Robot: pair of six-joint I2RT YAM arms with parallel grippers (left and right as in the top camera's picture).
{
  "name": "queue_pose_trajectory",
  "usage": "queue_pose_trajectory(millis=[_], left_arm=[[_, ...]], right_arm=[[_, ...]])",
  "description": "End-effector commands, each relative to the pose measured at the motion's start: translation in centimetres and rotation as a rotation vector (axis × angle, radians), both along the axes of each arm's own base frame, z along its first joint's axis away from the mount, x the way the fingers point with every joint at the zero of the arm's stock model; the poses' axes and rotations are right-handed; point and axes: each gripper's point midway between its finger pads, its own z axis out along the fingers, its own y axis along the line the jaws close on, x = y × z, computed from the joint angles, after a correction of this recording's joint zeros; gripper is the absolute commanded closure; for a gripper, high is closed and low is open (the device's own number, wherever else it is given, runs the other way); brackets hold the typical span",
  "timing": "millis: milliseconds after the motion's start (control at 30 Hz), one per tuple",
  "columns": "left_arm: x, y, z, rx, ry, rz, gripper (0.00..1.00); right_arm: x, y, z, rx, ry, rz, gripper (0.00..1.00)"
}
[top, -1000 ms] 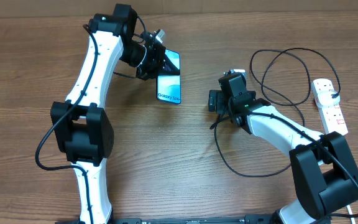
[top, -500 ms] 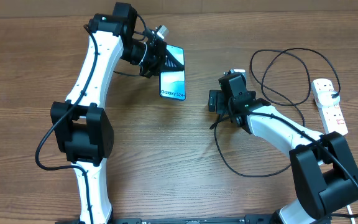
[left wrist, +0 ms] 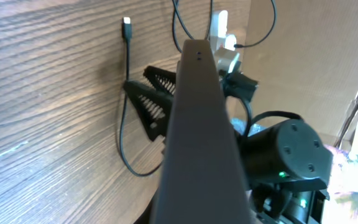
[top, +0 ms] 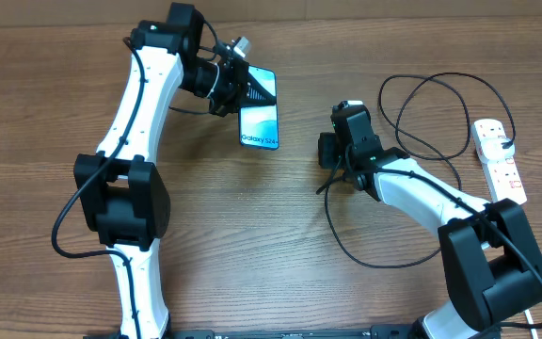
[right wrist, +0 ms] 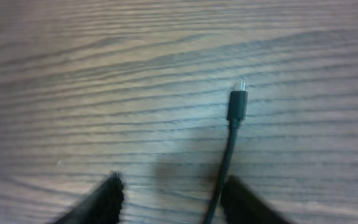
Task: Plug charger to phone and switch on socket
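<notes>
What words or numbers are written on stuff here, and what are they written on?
"Galaxy S24": on the light blue screen of the phone, seen from overhead; a tiny mark after it is too blurred to read.
Any markings on the socket are too small to read.
Both wrist views show no readable text.

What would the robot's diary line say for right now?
left gripper: shut on phone | right gripper: open, astride charger | charger: tip on table, unplugged | socket: untouched
</notes>
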Motion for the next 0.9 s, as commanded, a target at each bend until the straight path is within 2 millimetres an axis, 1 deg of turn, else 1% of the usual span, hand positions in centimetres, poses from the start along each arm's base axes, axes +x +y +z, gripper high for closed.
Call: queue_pose_trajectory(millis=[0,33,67,133,200,267,367,533,733,867], left_arm=[[0.3,0.7,2.8,-0.055,-0.041,0.022,0.96],[0.3,0.8,2.8,-0.055,-0.039,0.026,0.96],[0.4,0.9,2.8,-0.054,-0.038,0.029,0.96],[0.4,1.1,2.8,-0.054,-0.036,0.032,0.96],[0.5,1.2,2.8,-0.054,-0.037,0.035,0.96],[0.5,1.3,2.8,-0.054,-0.037,0.036,0.96],[0.5,1.3,2.8,-0.054,-0.037,0.036,0.96],[0.5,1.3,2.8,-0.053,-0.036,0.036,0.96],[0.3,1.4,2.6,-0.044,-0.027,0.036,0.95],[0.3,1.4,2.6,-0.044,-0.027,0.036,0.96]], right_arm=[[2.4,0.3,2.8,0.054,-0.049,0.002,0.6],[2.7,0.1,3.2,0.06,-0.05,-0.008,0.66],[2.9,-0.2,3.4,0.064,-0.05,-0.02,0.69],[3.3,-0.9,3.4,0.074,-0.047,-0.051,0.71],[3.5,-1.7,2.7,0.069,-0.033,-0.069,0.71],[3.5,-2.0,1.7,0.062,-0.011,-0.076,0.68],[3.5,-2.0,0.3,0.047,0.008,-0.073,0.67],[3.9,-2.0,-1.5,0.042,0.021,-0.08,0.67],[3.4,-2.2,-4.4,0.017,0.077,-0.084,0.67],[3.7,-2.4,-5.8,0.002,0.082,-0.091,0.67]])
